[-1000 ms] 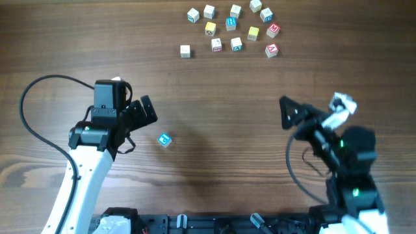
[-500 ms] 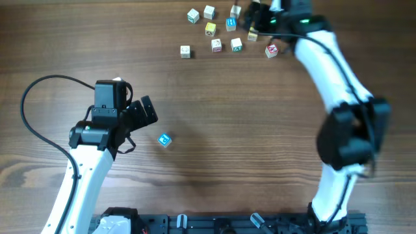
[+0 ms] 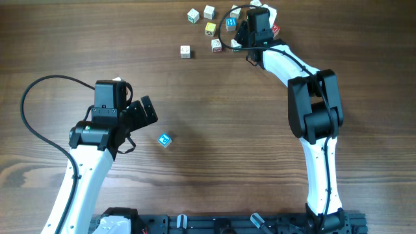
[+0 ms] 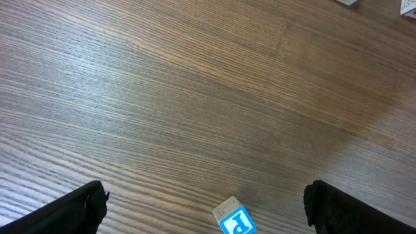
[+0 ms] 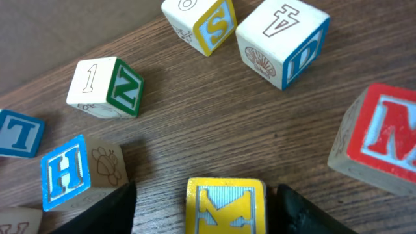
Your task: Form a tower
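The tower [image 3: 164, 140] stands on the wooden table [image 3: 214, 97] left of centre, just in front of the left gripper [image 3: 140, 120]. From above only its top cube shows, blue with a white letter. The left wrist view catches that cube at its bottom edge, reading P, and how many cubes sit under it cannot be told. It is where it was a second ago, and so is the left arm. The left gripper's jaws are spread wide, one finger [image 4: 91, 203] at each lower corner of the wrist view, touching nothing.

The right arm is what has changed – a second ago it was folded at the near right of the table, and now it stretches across to the loose cubes at the far edge. The right gripper [image 5: 208, 209] straddles a yellow K cube [image 5: 225, 205], jaws apart, with bare wood showing only on the left of it.

Around that cube lie a blue H cube [image 5: 71, 172], a green N cube [image 5: 106, 86], a yellow S cube [image 5: 205, 23], a blue D cube [image 5: 284, 42] and a red M cube [image 5: 383, 149] – all apart from one another except the S and D cubes, which meet at their corners.
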`<state>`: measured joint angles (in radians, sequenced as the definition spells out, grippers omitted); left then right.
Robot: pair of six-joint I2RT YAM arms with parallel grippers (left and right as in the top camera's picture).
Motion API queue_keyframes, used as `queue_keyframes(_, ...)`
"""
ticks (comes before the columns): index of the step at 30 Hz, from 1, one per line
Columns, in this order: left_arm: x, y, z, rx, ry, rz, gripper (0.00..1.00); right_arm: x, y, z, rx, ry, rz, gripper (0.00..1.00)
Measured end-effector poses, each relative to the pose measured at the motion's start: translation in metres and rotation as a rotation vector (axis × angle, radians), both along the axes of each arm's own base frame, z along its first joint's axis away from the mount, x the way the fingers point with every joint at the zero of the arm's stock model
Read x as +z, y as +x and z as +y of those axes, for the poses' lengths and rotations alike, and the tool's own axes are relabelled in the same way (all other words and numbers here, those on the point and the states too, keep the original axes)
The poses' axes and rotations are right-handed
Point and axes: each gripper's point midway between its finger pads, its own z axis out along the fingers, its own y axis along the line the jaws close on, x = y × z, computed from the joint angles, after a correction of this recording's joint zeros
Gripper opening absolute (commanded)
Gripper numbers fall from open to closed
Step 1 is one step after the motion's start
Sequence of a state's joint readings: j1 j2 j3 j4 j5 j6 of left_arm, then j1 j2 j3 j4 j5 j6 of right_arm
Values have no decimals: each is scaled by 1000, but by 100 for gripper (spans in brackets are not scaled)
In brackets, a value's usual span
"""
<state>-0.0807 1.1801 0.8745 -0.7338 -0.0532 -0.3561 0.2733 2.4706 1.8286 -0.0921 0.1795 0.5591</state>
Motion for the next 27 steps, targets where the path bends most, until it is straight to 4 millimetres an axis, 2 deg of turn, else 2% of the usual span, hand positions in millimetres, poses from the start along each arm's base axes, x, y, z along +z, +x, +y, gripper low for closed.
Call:
queue_keyframes(3,0,0,0,0,0,0,100,-1,-1,0,-7,6,4,31)
queue_keyframes(6,0,0,0,0,0,0,100,4,-2,1,15,-3,11,23)
queue_keyframes(7,0,0,0,0,0,0,100,9,-6,2,34,-9,25,23)
queue_keyframes(8,0,0,0,0,0,-1,100,22,-13,2,66,-29,44,22)
queue_keyframes(10,0,0,0,0,0,0,100,70,-24,6,129,-35,35,22)
queue_keyframes(11,0,0,0,0,0,0,100,103,-33,10,173,-25,15,21)
queue_keyframes(12,0,0,0,0,0,1,100,152,-45,17,237,1,-33,21)
queue_keyframes(14,0,0,0,0,0,-1,100,221,-83,30,359,54,-67,21)
queue_keyframes(15,0,0,0,0,0,0,100,242,-102,35,408,79,-66,21)
queue_keyframes(16,0,0,0,0,0,0,100,248,-117,39,442,96,-33,21)
queue_keyframes(17,0,0,0,0,0,-1,100,246,-132,45,474,110,12,21)
queue_keyframes(19,0,0,0,0,0,0,100,226,-156,64,534,126,117,20)
queue_keyframes(21,0,0,0,0,0,0,100,196,-182,88,593,127,217,20)
queue_keyframes(23,0,0,0,0,0,0,100,157,-206,113,644,104,304,20)
queue_keyframes(25,0,0,0,0,0,0,100,98,-238,128,620,78,434,20)
queue_keyframes(27,0,0,0,0,0,0,100,65,-250,142,616,97,442,20)
